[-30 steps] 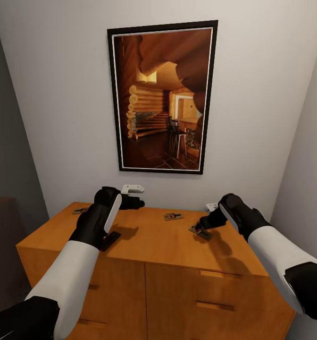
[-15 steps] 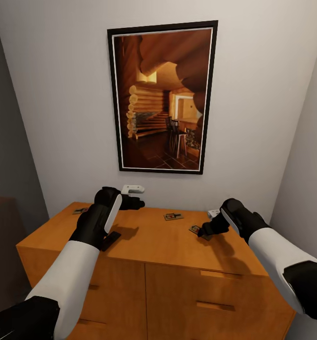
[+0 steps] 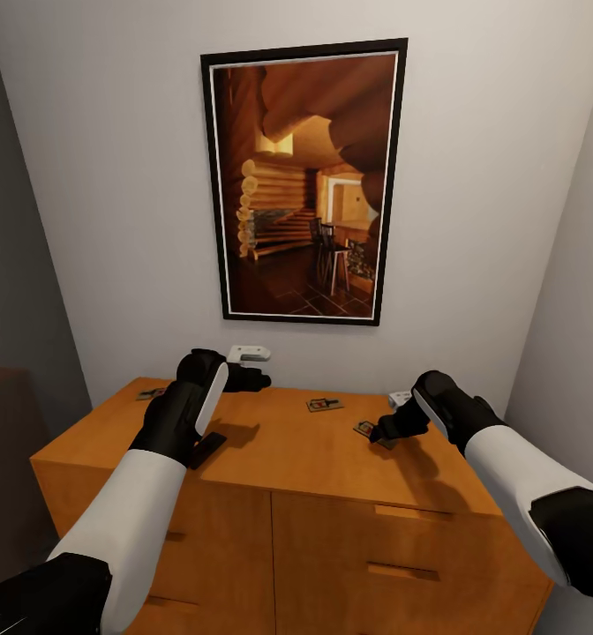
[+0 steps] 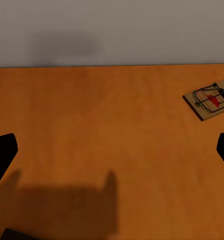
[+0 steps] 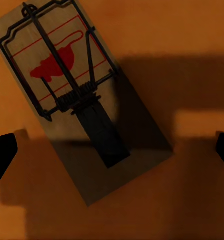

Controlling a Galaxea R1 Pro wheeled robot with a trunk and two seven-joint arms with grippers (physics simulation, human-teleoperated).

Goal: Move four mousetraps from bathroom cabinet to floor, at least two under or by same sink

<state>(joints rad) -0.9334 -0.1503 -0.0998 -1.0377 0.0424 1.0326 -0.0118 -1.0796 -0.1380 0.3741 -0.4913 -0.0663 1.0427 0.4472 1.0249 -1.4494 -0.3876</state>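
Pale grey walls and a dark-framed log-cabin picture (image 3: 302, 183) back the orange-brown wooden cabinet (image 3: 279, 459), whose flat top carries the small flat brown mousetraps. One mousetrap (image 5: 77, 97) lies near the top's right edge, directly under the right gripper (image 3: 383, 432), between its spread fingers. A second trap (image 3: 324, 404) sits by the back edge, a third (image 3: 149, 393) at the back left corner. The left gripper (image 3: 254, 380) hovers open near the back edge. Lowering squarely and pinching the board's long sides, clear of the wire bar, looks wisest. Since a second ago the right gripper has shifted slightly rightward over its trap; in the last half-second nothing moves.
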